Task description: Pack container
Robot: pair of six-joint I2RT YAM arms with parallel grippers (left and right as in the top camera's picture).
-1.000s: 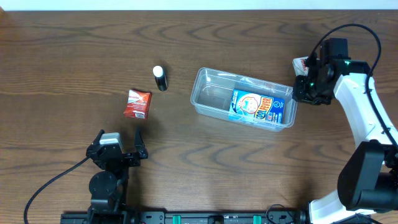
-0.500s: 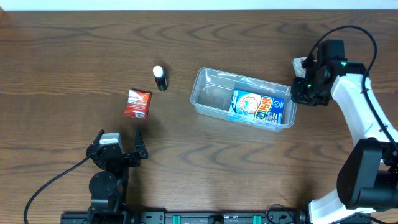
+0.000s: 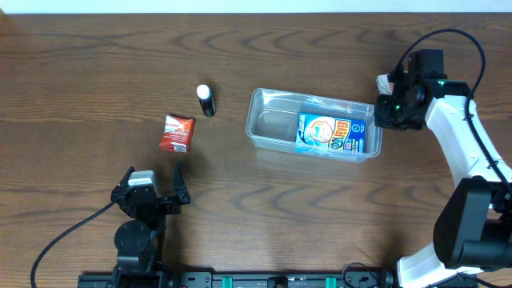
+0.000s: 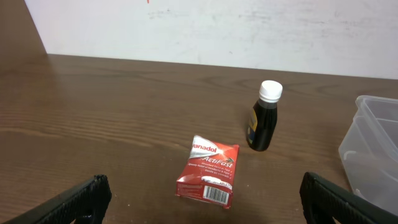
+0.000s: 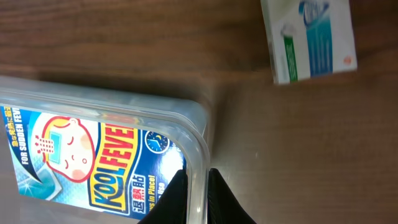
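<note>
While packing stands part done: the container (image 3: 270,124) lies right of the table's centre, with a blue fever-patch packet (image 3: 330,134) inside.
Right gripper (image 5: 198,177): fingers nipped close on the container's right-end rim, wall between them.
Left gripper (image 3: 154,178): wide open, empty, at the near edge.
Step in hand: probably shifting the container by its rim.
Outside: red packet (image 3: 176,133), dark bottle (image 3: 207,101), white-green box (image 5: 311,37).
Next move calls for: freeing the rim, then fetching a loose item.

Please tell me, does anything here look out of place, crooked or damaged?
Nothing is spilled or damaged. The container sits a little crooked on the table, and the right gripper pinches its rim at a corner. The box lies outside, beside that corner.
</note>
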